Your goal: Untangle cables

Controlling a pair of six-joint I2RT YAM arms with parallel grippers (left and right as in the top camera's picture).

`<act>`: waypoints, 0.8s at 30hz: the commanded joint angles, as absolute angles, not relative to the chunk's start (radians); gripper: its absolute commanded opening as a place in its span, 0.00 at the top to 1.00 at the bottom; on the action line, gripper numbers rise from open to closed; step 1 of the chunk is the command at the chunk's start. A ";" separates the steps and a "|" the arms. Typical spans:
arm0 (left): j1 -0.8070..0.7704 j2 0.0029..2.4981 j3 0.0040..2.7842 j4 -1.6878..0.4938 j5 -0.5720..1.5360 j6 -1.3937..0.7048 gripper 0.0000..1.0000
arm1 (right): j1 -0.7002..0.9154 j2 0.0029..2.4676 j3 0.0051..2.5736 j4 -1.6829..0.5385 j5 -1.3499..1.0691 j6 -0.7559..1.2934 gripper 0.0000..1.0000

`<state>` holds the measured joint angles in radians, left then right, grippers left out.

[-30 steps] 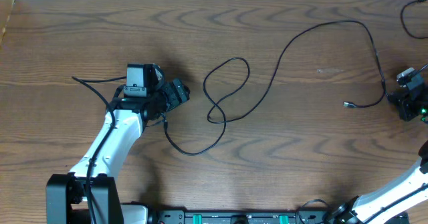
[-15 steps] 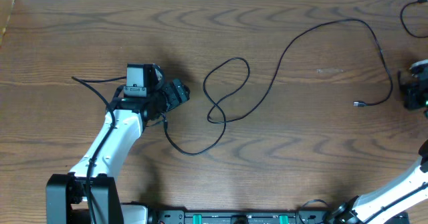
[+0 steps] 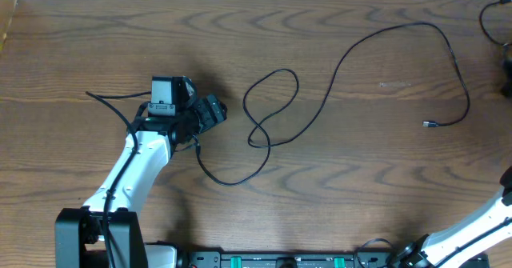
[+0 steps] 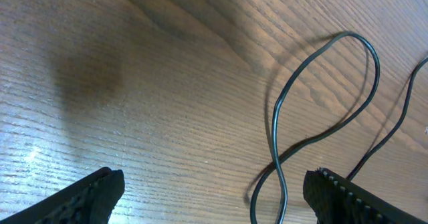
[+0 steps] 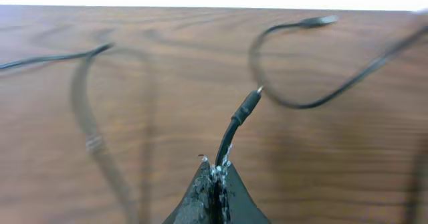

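2 grippers: left gripper (image 4: 214,182) spread wide, empty; right gripper (image 5: 214,184) pinched on black cable (image 5: 232,127) near its plug.
Long cable (image 3: 400,26): loop (image 4: 275,117) at 3 o'clock of left gripper, free end (image 3: 428,124) far toward 3.
Handling: I judge it light, limp; take the loop's crossing.

Left arm (image 3: 132,166): white tube link, thick black wire running along it.
Left wrist housing (image 3: 165,98): boxy, black and grey, with a pale label on top.
Left fingers (image 4: 90,196): black, finely ribbed pads.
Right arm (image 3: 472,224): white link as well, near right corner.
Right fingers (image 5: 212,197): dark wedge, scuffed pale at the tips.
Base (image 3: 88,234): black blocks, green markings along the near edge.
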<state>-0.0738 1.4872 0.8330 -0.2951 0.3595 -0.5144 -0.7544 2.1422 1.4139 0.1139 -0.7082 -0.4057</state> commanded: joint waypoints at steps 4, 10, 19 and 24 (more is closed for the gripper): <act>-0.076 1.496 0.855 -0.298 0.346 -0.490 0.10 | -0.675 2.154 1.430 0.252 -0.227 -0.118 0.99; -0.076 1.496 0.855 -0.298 0.346 -0.490 0.09 | -0.624 2.157 1.430 0.288 0.006 0.041 0.99; -0.076 1.496 0.855 -0.298 0.346 -0.490 0.09 | -0.604 2.157 1.430 0.109 0.021 0.045 0.81; -0.076 1.496 0.855 -0.298 0.346 -0.490 0.09 | -0.604 2.156 1.430 -0.067 0.054 0.043 0.01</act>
<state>-0.0738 1.4872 0.8330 -0.2951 0.3595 -0.4995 -0.6109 2.1441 1.4216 -0.0196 0.0158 0.0341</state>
